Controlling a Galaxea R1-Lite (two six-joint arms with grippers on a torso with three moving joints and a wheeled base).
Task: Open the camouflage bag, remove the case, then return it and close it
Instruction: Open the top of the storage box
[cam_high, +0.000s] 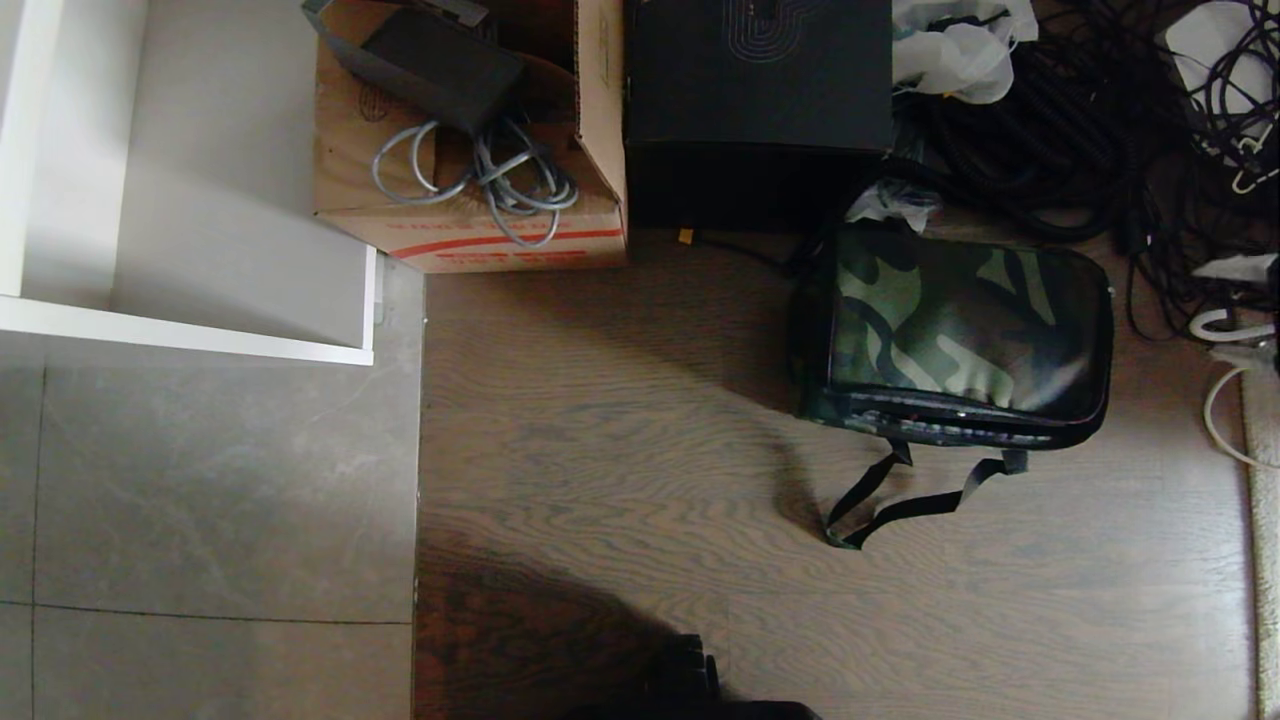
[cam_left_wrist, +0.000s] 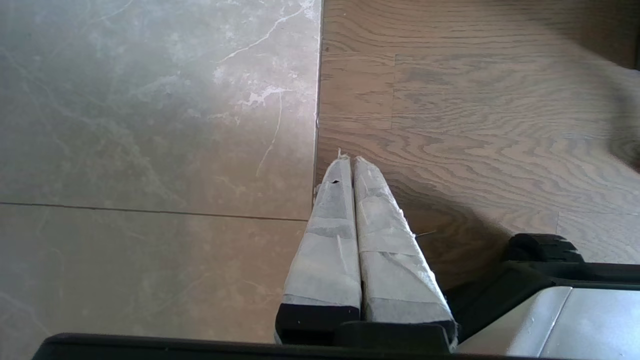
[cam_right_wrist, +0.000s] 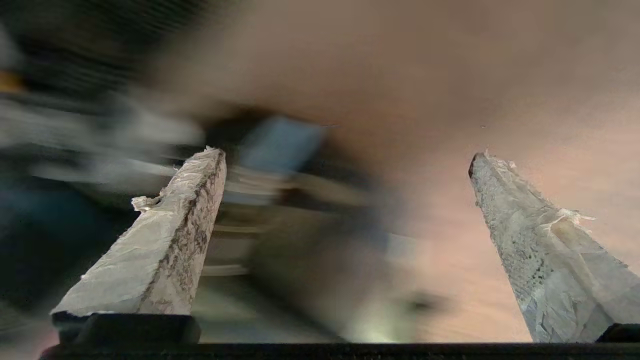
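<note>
Far left in the head view: a white shelf unit (cam_high: 190, 335) over grey floor tiles (cam_high: 200, 500). Next along, at the far edge, a cardboard box (cam_high: 470, 230) holding coiled grey cables (cam_high: 480, 175) and a dark device. Just beside it, touching its right flap, a tall black box (cam_high: 757, 110). Right of centre on the wooden floor (cam_high: 600, 450), the camouflage bag (cam_high: 960, 330), lying flat with its black zipper edge toward the robot and looking closed, a black strap (cam_high: 910, 495) trailing off the near side. Crumpled white plastic at the bag's far edge, between bag and black box. Beyond and to the right, a tangle of black cables (cam_high: 1080, 140) and white cords. No sign of the case in any view.

Left gripper (cam_left_wrist: 350, 159) out of the head view: taped fingers (cam_left_wrist: 330, 240) pressed together, nothing between them, tips poised over the seam where tile meets wood; the bag nowhere near these fingers in the left wrist view.

Right gripper (cam_right_wrist: 347, 157) just showing at the right edge of the head view: taped fingers (cam_right_wrist: 165, 250) spread wide, nothing gripped. Background between and beyond the fingers smeared; cannot tell what lies there, nor where the bag sits relative to them.
</note>
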